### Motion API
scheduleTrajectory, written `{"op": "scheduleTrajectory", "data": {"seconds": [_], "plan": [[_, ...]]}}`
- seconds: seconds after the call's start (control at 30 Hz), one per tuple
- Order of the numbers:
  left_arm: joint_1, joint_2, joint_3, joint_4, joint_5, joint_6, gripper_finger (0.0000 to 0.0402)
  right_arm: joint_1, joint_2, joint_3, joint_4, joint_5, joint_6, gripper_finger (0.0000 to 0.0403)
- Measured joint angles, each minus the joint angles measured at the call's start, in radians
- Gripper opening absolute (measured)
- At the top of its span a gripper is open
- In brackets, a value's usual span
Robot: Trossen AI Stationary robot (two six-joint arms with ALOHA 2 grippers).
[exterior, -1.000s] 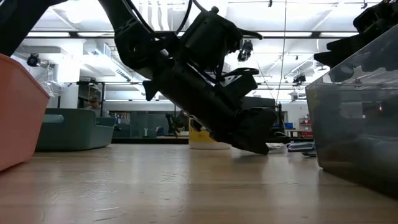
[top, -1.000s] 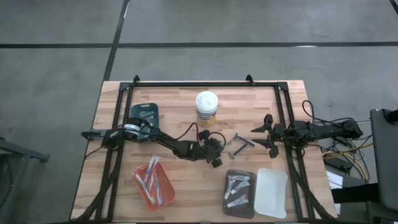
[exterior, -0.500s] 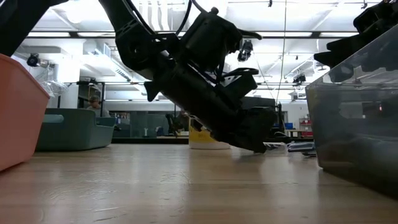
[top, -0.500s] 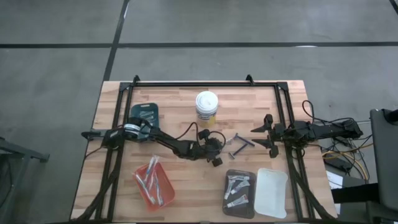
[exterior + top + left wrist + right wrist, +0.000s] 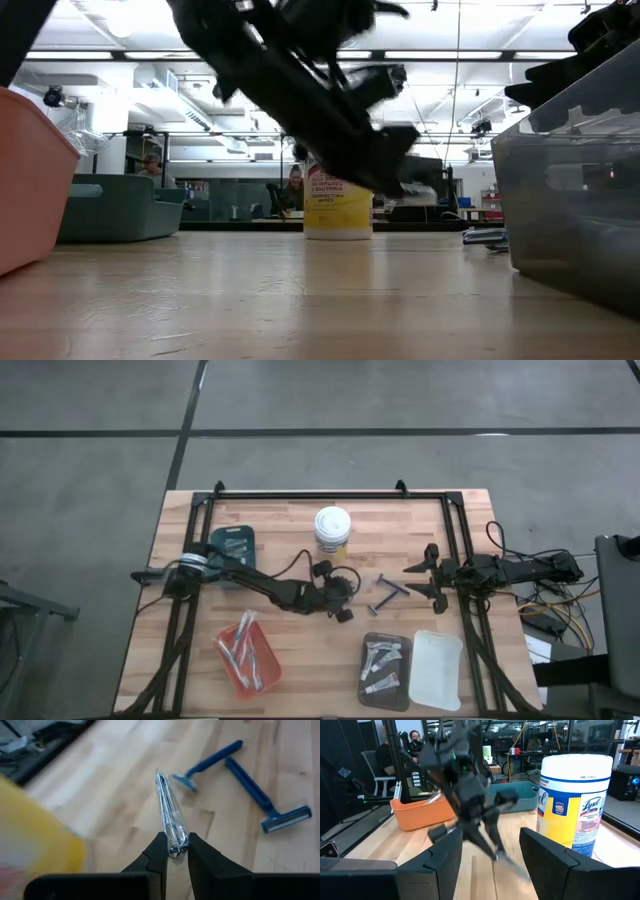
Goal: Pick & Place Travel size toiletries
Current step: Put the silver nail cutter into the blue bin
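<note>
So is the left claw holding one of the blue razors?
No, the left claw is shut on a clear toothbrush, while both blue razors lie on the table.

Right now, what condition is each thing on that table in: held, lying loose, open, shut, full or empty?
Left gripper: shut on clear-wrapped toothbrush, lifted.
Right gripper: open, empty, waiting at the table's right.
Two blue razors: lying loose.
Wipes tub: upright, lid on.
Orange tray: holds items.
Dark tray: holds tubes.
White tray: empty.
</note>
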Motion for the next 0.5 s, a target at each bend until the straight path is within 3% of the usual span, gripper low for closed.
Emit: {"op": "scheduleTrajectory", "data": {"seconds": [0.23, 0.5], "plan": [[-0.043, -0.262, -0.159, -0.047, -0.102, -0.015, 0.0049, 0.000, 0.000, 0.000, 0.000, 0.000, 0.000, 0.0196], [-0.152, -0.624, -0.476, -0.042, -0.313, -0.235, 0.0049, 0.000, 0.000, 0.000, 0.000, 0.000, 0.000, 0.0196]]}}
